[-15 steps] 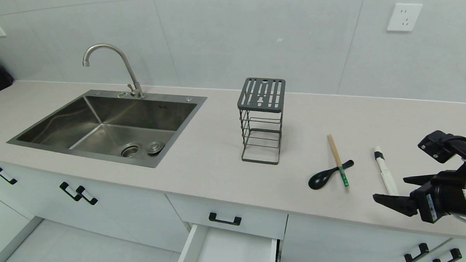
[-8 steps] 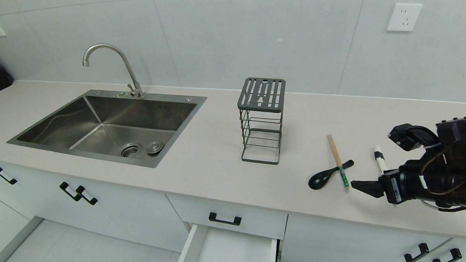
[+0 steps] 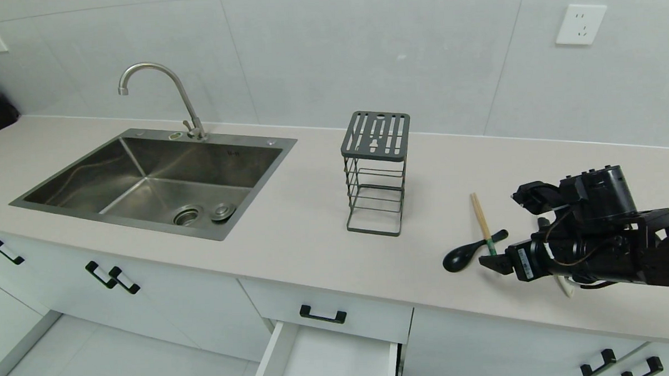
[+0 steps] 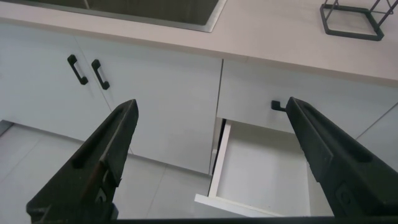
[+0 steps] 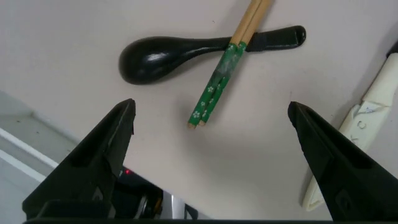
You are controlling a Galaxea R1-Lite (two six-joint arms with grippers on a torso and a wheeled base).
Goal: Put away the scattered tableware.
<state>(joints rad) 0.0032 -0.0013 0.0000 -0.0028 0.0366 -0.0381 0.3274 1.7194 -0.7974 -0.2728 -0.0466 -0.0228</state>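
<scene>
Pale desk (image 3: 314,250) spans the frame, the wire rack (image 3: 376,175) standing at its centre. At lower right lies the black spoon (image 3: 462,256), with the chopsticks (image 3: 482,219) crossed over its handle. My right claw (image 3: 492,263) hangs spread wide just above their green ends. I'd drop straight down, pinch both sticks together clear of the spoon, and lift level so neither slips.

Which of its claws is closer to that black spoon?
Right. The right gripper hangs open right by the black spoon; the left gripper is farther away, facing the open drawer.
</scene>
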